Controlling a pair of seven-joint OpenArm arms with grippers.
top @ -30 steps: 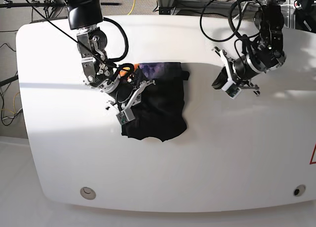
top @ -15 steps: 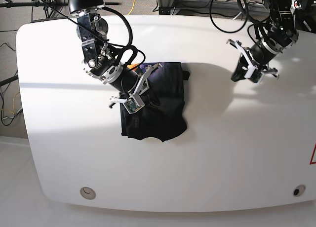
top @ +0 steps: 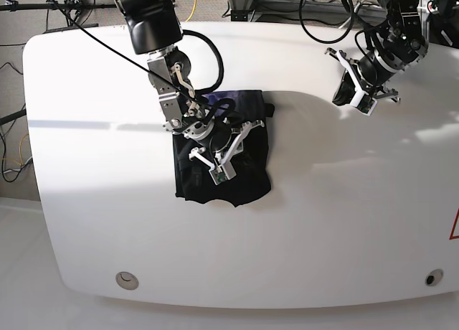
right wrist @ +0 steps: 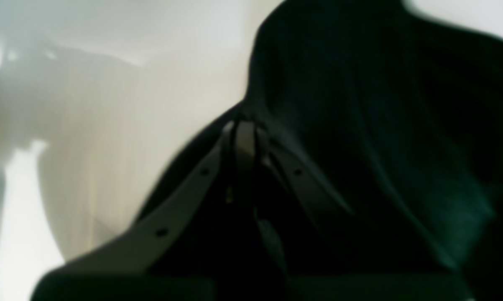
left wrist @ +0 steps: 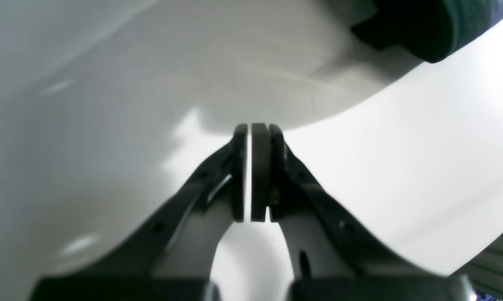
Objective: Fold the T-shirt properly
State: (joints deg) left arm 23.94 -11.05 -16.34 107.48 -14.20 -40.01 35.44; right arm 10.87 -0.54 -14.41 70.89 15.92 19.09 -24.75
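Note:
The black T-shirt (top: 247, 176) lies folded into a rough rectangle near the table's middle, with a strip of purple print (top: 224, 97) showing at its far edge. My right gripper (top: 228, 147) hovers low over the shirt's middle. In the right wrist view the right gripper (right wrist: 243, 125) is shut, with the dark cloth (right wrist: 381, 125) under and beside it and nothing visibly pinched. My left gripper (top: 343, 95) hangs over bare table at the far right, well away from the shirt. Its pads (left wrist: 257, 167) are pressed together with nothing between them. A shirt corner (left wrist: 422, 29) shows at that view's top right.
The white table (top: 323, 222) stretches wide around the shirt. Cables and stand legs (top: 193, 3) crowd the floor beyond the far edge. Two round fittings (top: 128, 279) sit in the front corners.
My right gripper has swept from the shirt's left edge to over its middle, and the cloth there lies flatter. My left arm has drawn back up and to the right, away from the shirt.

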